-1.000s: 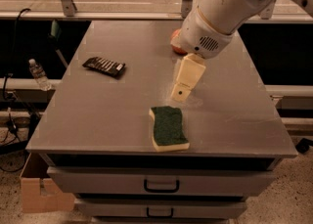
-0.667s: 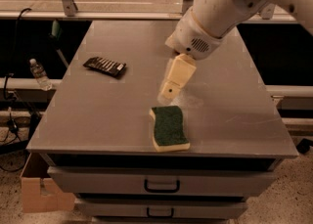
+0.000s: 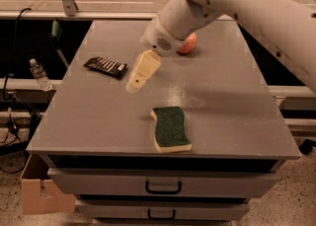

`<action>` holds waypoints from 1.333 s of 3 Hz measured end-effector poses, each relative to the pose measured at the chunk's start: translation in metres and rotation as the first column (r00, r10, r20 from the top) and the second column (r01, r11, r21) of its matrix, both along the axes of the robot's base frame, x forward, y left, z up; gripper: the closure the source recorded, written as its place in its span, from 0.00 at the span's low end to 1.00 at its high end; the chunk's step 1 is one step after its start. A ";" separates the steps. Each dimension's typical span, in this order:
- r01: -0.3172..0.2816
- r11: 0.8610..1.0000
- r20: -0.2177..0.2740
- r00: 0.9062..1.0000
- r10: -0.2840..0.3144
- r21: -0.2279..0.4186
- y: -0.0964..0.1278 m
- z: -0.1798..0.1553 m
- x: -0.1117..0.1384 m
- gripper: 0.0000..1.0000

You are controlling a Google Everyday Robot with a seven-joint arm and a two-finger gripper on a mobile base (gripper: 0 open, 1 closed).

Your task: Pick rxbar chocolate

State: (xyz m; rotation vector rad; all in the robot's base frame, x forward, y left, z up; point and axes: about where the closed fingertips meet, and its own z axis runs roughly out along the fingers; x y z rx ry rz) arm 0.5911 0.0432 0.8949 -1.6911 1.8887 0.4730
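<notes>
The rxbar chocolate point(image 3: 104, 66) is a small flat dark bar with pale stripes, lying on the left part of the grey table top point(image 3: 98, 116). My gripper point(image 3: 134, 86) hangs from the white arm that reaches in from the upper right. It is above the table, just right of the bar and apart from it. It holds nothing that I can see.
A green-and-yellow sponge point(image 3: 170, 128) lies near the front edge. A red apple point(image 3: 188, 45) sits at the back, partly behind the arm. Drawers are below the top. A water bottle point(image 3: 39, 74) and a cardboard box point(image 3: 34, 190) are on the left.
The arm has swung left across the table, carrying the gripper from above the sponge toward the bar. The bar, sponge and apple have not moved.
</notes>
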 end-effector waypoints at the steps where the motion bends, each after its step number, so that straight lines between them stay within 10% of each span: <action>1: -0.011 0.999 -0.006 1.000 0.011 0.044 0.042 -0.016 0.022 0.00; 3: 0.005 0.995 0.009 1.000 -0.006 0.096 0.097 -0.043 0.061 0.00; 4: 0.039 0.995 -0.009 0.999 -0.039 0.096 0.106 -0.057 0.082 0.23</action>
